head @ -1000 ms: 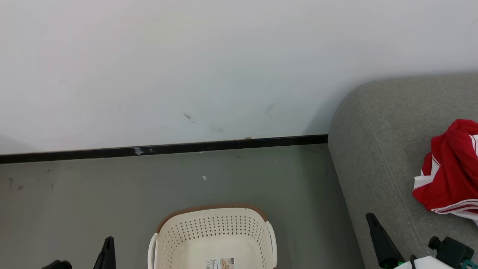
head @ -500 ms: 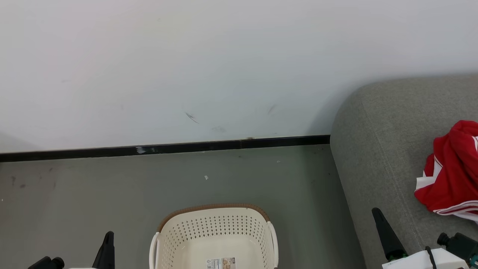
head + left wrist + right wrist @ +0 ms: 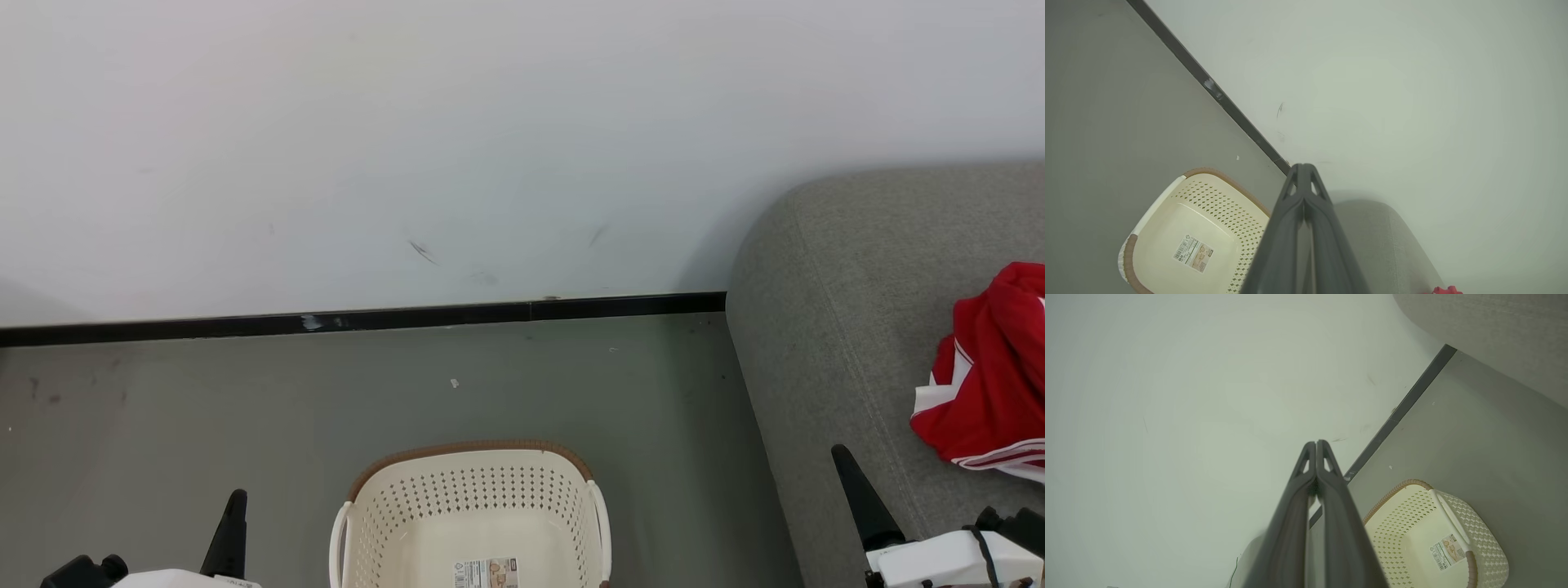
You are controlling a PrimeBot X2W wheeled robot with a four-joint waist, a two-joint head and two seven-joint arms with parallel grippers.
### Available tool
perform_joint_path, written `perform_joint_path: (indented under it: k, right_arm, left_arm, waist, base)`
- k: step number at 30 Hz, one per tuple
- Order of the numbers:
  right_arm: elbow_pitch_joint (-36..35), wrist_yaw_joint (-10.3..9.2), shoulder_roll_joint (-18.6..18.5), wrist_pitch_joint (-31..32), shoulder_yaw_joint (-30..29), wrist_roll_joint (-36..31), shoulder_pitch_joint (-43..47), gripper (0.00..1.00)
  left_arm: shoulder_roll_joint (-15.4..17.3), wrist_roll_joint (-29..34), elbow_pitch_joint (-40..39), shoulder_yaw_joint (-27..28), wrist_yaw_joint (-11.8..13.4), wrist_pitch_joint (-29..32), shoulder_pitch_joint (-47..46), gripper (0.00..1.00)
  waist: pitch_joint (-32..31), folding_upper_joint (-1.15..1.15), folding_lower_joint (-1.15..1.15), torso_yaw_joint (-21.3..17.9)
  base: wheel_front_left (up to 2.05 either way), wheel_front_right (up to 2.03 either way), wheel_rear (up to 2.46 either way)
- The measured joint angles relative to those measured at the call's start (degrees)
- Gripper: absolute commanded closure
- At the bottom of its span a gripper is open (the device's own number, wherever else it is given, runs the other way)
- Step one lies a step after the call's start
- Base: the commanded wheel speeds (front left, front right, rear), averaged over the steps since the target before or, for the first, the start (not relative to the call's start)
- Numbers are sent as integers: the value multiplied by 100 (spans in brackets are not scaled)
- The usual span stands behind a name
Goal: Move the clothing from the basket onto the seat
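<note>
The red clothing (image 3: 992,384) with white stripes lies bunched on the grey seat (image 3: 824,310) at the right edge of the head view. A red scrap of it (image 3: 1443,290) peeks in at the bottom of the left wrist view. The cream basket (image 3: 471,510) with a brown rim stands on the floor at bottom centre, holding nothing but a label sticker (image 3: 487,572). My left gripper (image 3: 233,510) is shut and holds nothing, to the left of the basket. My right gripper (image 3: 845,469) is shut and holds nothing, over the seat's front part, left of the clothing.
A white wall (image 3: 490,147) with a black skirting strip (image 3: 367,318) runs behind the grey floor (image 3: 163,441). The seat's rounded corner stands close to the basket's right side. Small specks lie on the floor beyond the basket.
Both grippers have slid a little higher in the head view, the right one also a little right, with white wrist housings coming into sight. The whole picture has shifted slightly right. The clothing and basket lie as before.
</note>
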Motion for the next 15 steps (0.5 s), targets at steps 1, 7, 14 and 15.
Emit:
perform_joint_path:
  k: [1,7,14,15]
  right_arm:
    - [15,0,-4,2,-8,82,-3,100]
    - [82,0,-40,112,-43,621,-207,100]
    - [202,0,-82,194,-83,1233,-239,100]
    - [216,0,-90,235,-92,1328,-256,100]
  left_arm:
    - [-7,-68,12,14,-3,27,-27,100]
    - [-65,-508,79,111,-165,116,-85,100]
    - [-97,-1031,146,216,-304,276,-208,100]
    - [-101,-1098,162,231,-321,294,-218,100]
  waist:
    - [6,0,-2,3]
    - [33,0,-6,22]
    - [56,0,-8,43]
    - [59,0,-8,46]
  base:
    - [0,0,0]
    - [0,0,0]
    - [0,0,0]
    - [0,0,0]
